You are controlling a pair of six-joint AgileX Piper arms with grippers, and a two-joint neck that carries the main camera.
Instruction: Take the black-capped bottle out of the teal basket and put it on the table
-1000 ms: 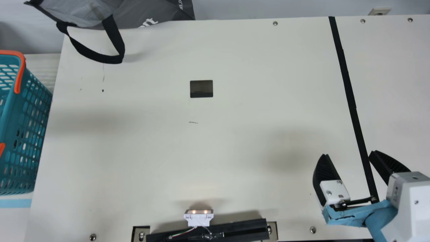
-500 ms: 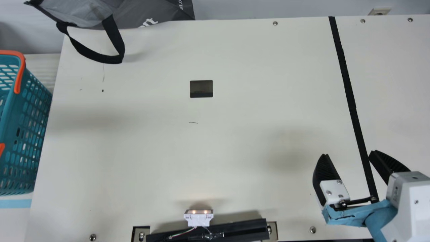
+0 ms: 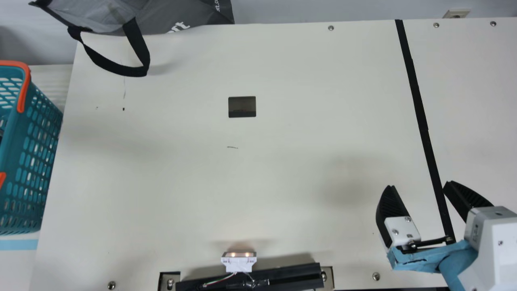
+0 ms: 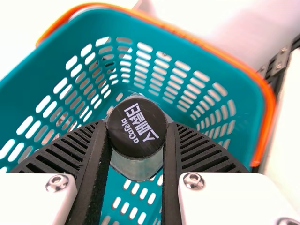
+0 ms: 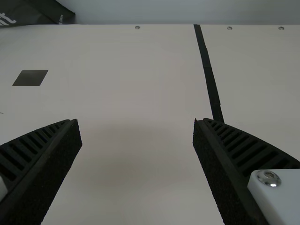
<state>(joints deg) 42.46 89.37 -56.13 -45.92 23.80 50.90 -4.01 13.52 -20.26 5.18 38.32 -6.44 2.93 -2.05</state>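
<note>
From where I stand, the most change is at the teal basket (image 3: 14, 131), which sits by the left edge of the surface (image 3: 282, 169) in the main view. One second ago, and also half a second ago, some dark spots were showing through the holes of its side wall; now these holes look light, and a small dark thing (image 3: 1, 136) shows at the view's border, inside the basket's opening. It is too small for me to say what it is. The soft shadow (image 3: 97, 135) on the surface beside the basket has also become fainter and moved a little towards the far side. The basket itself has stayed in its place. In the left wrist view, the jaws of the left gripper (image 4: 138, 123) are closed around the black cap (image 4: 137, 129) of the black-capped bottle (image 4: 136, 169), one on each side, so they are apart only by the cap's width. The bottle is within the basket's walls, its clear body below the cap; if it touches the bottom, I cannot tell. The right gripper (image 3: 419, 184) has not moved since the earlier pictures: its jaws are wide open and hold nothing, with the black strip (image 3: 418, 101) passing between them in the main view. The grey bag (image 3: 181, 18) at the far edge is also the same.
</note>
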